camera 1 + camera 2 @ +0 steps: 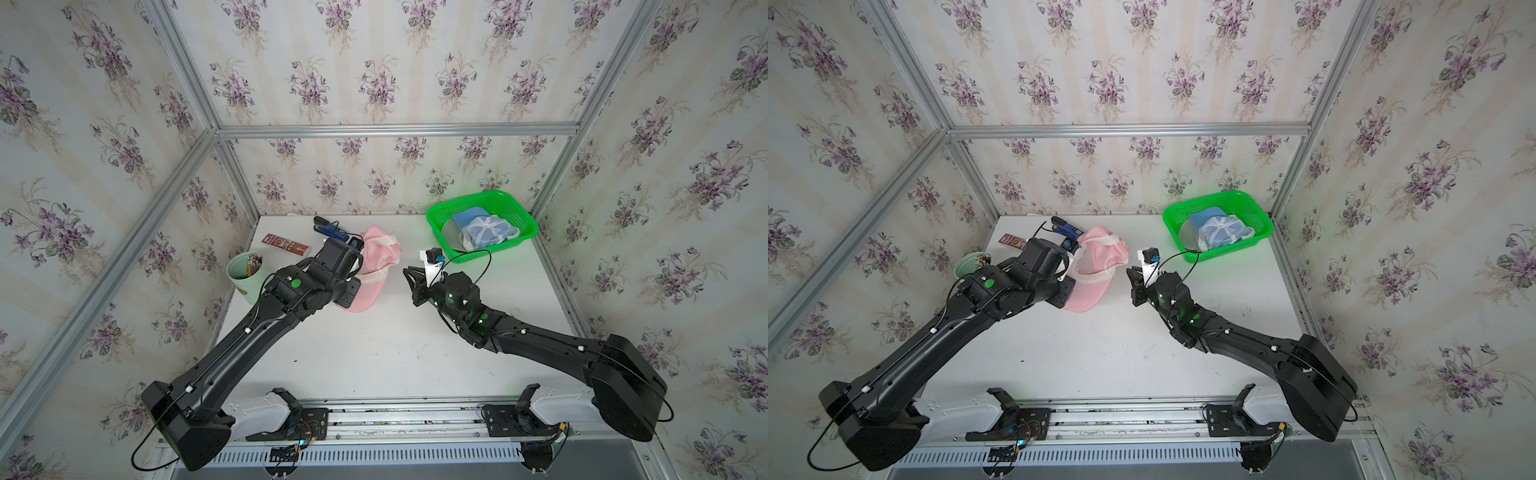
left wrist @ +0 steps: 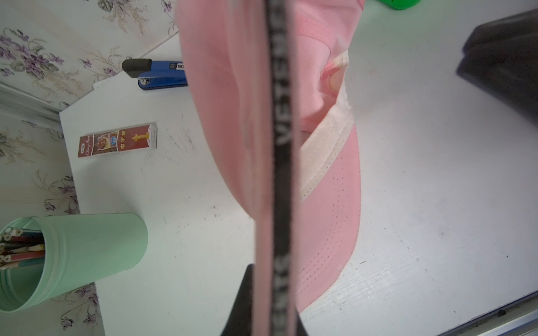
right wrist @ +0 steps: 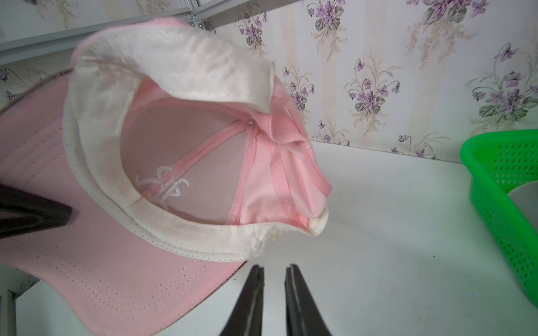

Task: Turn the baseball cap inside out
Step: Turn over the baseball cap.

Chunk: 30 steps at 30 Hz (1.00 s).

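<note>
Baseball cap point(image 1: 380, 249), pink with a white sweatband point(image 3: 186, 232), sits at about 12 o'clock from the middle of the counter point(image 1: 386, 357). It is turned on its side, so the hollow faces the right arm. I cannot tell if it touches the counter. The seams inside show in the right wrist view, so I judge the crown is not yet turned out. Nearest, the right arm's fingers point(image 3: 292, 293) stand just beside the cap at 1 o'clock, almost pressed together with only a thin slit, and they hold nothing. The left arm's fingers point(image 2: 240, 302) pinch the stiff brim on its edge. The danger, I think, is this one pinch: if the right fingers push into the crown, the cap can swing around the brim or slip out. Fingers so close together can only push; to take the sweatband they must spread first. Around it, a green pencil cup point(image 1: 243, 278) stands at 9 o'clock, a flat brown box point(image 1: 286, 245) at 10 and a blue stapler point(image 1: 330, 229) at 11, just behind the crown, so a hard push can knock it. Farthest, at 2 o'clock, a green basket point(image 1: 434, 226) holds what looks like a pale blue cap. The right wrist's cable point(image 1: 478, 257) loops near its rim and could catch there.
</note>
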Each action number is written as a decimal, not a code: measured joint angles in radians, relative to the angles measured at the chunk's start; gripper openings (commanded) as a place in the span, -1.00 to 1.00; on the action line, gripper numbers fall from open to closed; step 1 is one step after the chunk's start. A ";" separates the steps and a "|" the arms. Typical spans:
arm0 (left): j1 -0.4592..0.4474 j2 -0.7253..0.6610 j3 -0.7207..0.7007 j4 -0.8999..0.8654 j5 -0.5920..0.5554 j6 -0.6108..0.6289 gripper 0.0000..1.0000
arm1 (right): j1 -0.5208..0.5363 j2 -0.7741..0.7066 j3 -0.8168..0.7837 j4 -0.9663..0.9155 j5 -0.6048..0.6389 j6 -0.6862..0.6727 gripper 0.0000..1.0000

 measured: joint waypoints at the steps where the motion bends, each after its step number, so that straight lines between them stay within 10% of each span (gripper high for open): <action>1: -0.005 -0.005 0.000 0.001 0.001 0.011 -1.00 | 0.000 0.018 0.006 0.008 -0.007 0.015 -0.79; 12: -0.091 -0.014 0.016 -0.008 0.044 0.071 -1.00 | 0.002 0.270 0.180 0.077 -0.011 0.092 -0.93; 20: -0.096 -0.034 0.052 -0.060 0.046 0.054 -1.00 | -0.016 0.417 0.324 0.036 0.143 0.116 -0.23; 30: -0.035 0.066 0.059 -0.094 -0.189 -0.019 -1.00 | -0.006 0.084 0.117 -0.034 0.071 0.063 0.10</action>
